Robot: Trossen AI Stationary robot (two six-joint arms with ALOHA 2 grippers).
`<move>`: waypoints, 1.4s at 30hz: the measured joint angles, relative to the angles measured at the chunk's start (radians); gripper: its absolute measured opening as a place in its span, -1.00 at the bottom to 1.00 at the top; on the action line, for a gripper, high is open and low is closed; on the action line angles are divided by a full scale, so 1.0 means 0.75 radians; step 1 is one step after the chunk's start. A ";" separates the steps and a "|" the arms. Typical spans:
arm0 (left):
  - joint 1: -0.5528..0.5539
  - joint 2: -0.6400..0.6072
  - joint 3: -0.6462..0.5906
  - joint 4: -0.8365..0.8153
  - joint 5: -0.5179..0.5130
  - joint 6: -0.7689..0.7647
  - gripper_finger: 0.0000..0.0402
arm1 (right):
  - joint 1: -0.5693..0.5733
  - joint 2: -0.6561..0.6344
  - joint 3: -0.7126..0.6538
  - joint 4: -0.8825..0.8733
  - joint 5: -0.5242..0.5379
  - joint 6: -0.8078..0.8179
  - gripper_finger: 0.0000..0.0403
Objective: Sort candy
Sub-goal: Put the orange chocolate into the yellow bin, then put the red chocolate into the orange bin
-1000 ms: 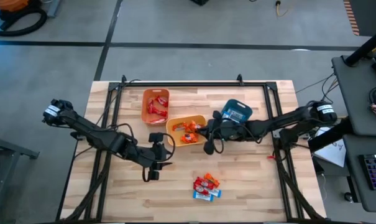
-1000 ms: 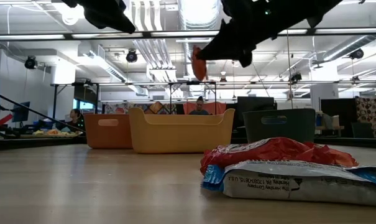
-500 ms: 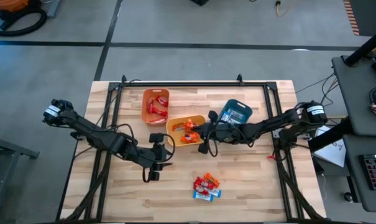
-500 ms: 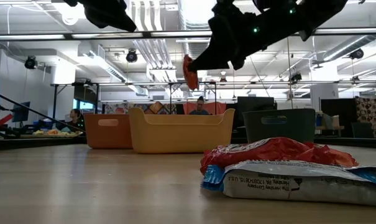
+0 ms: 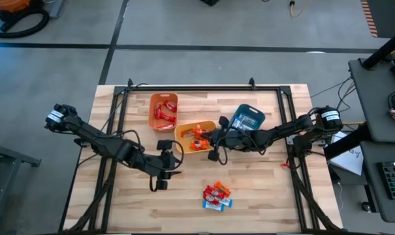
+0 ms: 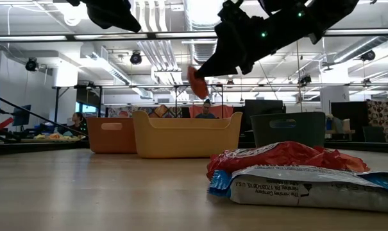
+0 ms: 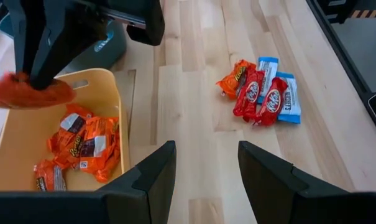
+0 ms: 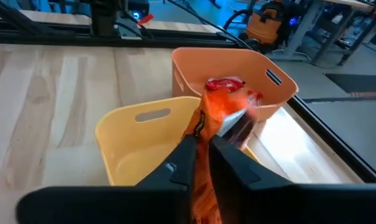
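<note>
- The pale wooden slatted worktop (image 5: 262,196) carries three plastic bins and a small heap of sweets.
- The two dark arms reach in from either side; the left hand (image 5: 159,175) hangs over bare wood near the middle, its fingers spread apart and grasping nothing.
- The right hand (image 6: 210,67) is raised above the yellow plastic bin (image 5: 181,134), at its edge nearest the teal plastic bin (image 5: 249,116).
- The orange plastic bin (image 5: 154,104) stands just beside the yellow one and holds red-wrapped sweets (image 8: 224,82).
- The yellow bin holds a pile of orange packets (image 7: 82,146) (spread along the bin).
- An orange candy packet (image 8: 217,118) sits between the right hand's fingertips in the wrist view; in the low view it hangs at the fingertips, above the yellow bin's rim, and whether the grip is firm or loosening I cannot tell.
- The unsorted heap of red wrappers, blue-and-white bars and one orange packet (image 5: 217,196) lies on the worktop, well apart from the bins.
</note>
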 joint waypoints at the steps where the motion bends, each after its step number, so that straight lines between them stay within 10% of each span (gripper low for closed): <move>1: 0.000 0.000 0.000 0.000 0.000 0.000 -0.21 | 0.001 0.000 0.000 -0.005 0.015 0.007 -0.78; 12: 0.000 0.001 0.000 0.011 0.000 0.000 -0.21 | -0.003 -0.021 0.002 -0.050 0.023 0.072 -0.37; 20: -0.001 0.083 -0.007 0.129 -0.001 0.008 -0.21 | 0.025 -0.107 0.176 -0.597 0.014 0.226 -0.17; 30: -0.054 0.284 -0.008 0.326 0.001 0.046 -0.21 | 0.212 -0.114 0.475 -1.366 -0.150 0.495 -0.15; 42: -0.110 0.530 -0.008 0.699 0.011 0.071 -0.21 | 0.541 -0.126 0.438 -1.416 -0.160 0.725 -0.16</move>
